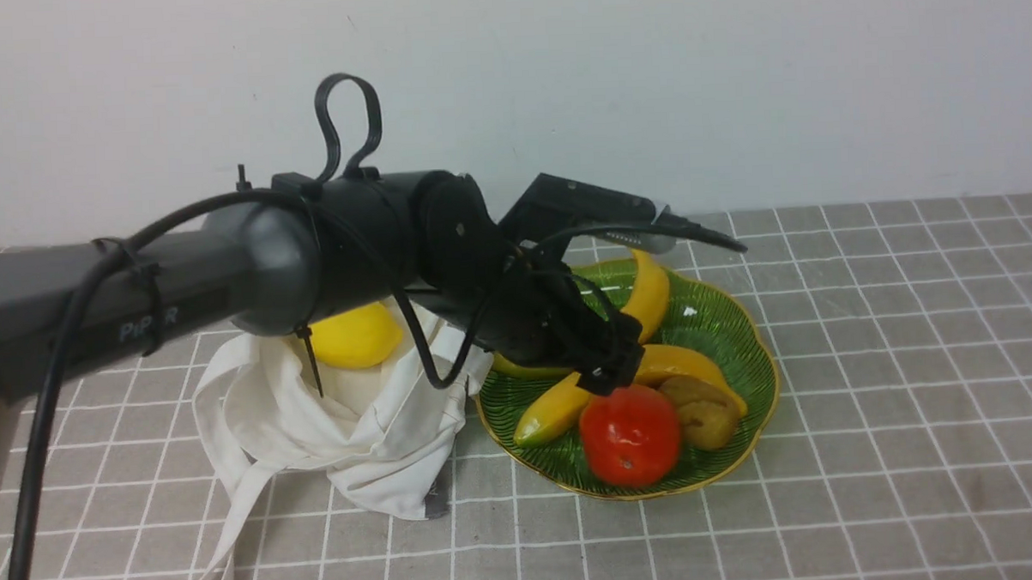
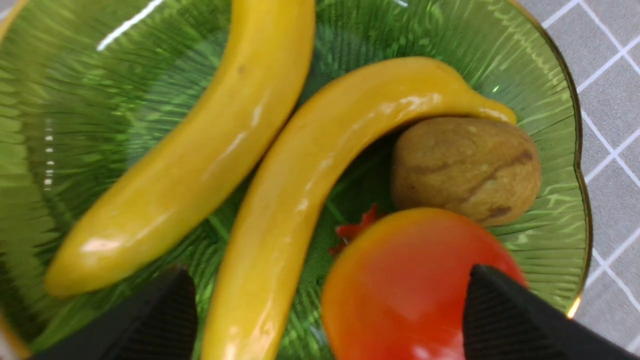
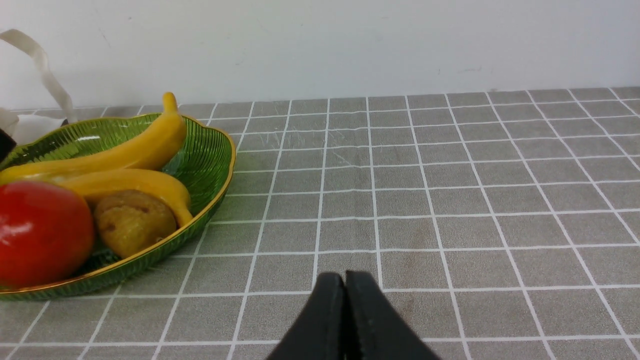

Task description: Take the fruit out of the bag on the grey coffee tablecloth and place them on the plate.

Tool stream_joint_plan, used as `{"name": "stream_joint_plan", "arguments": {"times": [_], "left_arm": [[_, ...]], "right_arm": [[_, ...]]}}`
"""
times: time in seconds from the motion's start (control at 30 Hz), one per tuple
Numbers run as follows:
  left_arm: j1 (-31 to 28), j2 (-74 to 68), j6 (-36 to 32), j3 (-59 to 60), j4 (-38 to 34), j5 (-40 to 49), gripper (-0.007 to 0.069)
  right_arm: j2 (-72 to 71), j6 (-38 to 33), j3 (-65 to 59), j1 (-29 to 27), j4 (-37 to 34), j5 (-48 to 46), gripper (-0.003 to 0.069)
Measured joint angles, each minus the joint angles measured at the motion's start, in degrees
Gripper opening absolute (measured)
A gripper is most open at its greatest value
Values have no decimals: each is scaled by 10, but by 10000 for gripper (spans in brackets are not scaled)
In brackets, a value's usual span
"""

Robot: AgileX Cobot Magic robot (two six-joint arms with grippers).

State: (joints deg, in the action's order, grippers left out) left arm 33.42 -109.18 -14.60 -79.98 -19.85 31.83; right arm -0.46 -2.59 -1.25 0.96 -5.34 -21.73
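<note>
**On the plate: red fruit set down, lemon in the bag**

On the plate (image 1: 745, 338), the glossy red-orange fruit (image 1: 631, 434) rests at the near edge, just beside a brown lumpy fruit (image 1: 700, 411) on its right. 2 yellow bananas (image 1: 651, 294) (image 1: 554, 409) lie across the green ribbed dish behind them.

Left pincer (image 2: 327, 272): positioned directly above the red-orange fruit, fingers spread wide and pinching nothing. In the left wrist view 1 finger (image 2: 505, 310) overlaps the fruit's edge; contact cannot be confirmed. The other finger (image 2: 160, 315) stands well clear, on the banana side.

Right pincer (image 3: 344, 277): fingers pressed together, nothing between them, low over bare grey coffee tablecloth (image 1: 872, 398), apart from the plate.

Lemon (image 1: 354, 336): sits in the open mouth of the bag (image 1: 349, 425), partly hidden by the left arm (image 1: 138, 286) crossing in front.

Bag: slumped and creased on the cloth-covered surface, just beside the plate's left edge. A white strap handle (image 1: 223, 515) trails toward the near side, and a dark grey label (image 1: 437, 500) shows at its lower corner.
</note>
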Motion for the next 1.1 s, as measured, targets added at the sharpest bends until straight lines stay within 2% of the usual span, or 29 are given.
{"name": "stream_joint_plan", "arguments": {"times": [0.1,0.17,0.2,0.33,0.37,0.4,0.43,0.5,0.67,0.83,0.97,1.1], "left_arm": [[-10,12,0,-38,15,61,570],[-19,32,0,-77,35,116,461],[-22,36,0,-84,43,136,437],[-40,90,1,-162,102,290,158],[-40,93,2,-164,102,297,144],[-46,116,4,-181,124,346,60],[-48,129,5,-185,131,363,36],[-51,166,15,-187,155,385,4],[-51,271,49,-131,181,389,-8],[-51,409,68,36,168,382,-8],[-51,527,49,235,80,255,-8],[-51,607,30,391,-3,83,-8]], "right_arm": [[0,0,0,0,0,0,-14],[0,0,0,0,0,0,-14],[0,0,0,0,0,0,-14],[0,0,0,0,0,0,-14],[0,0,0,0,0,0,-14],[0,0,0,0,0,0,-14],[0,0,0,0,0,0,-14],[0,0,0,0,0,0,-14],[0,0,0,0,0,0,-14],[0,0,0,0,0,0,-14],[0,0,0,0,0,0,-14],[0,0,0,0,0,0,-14]]}}
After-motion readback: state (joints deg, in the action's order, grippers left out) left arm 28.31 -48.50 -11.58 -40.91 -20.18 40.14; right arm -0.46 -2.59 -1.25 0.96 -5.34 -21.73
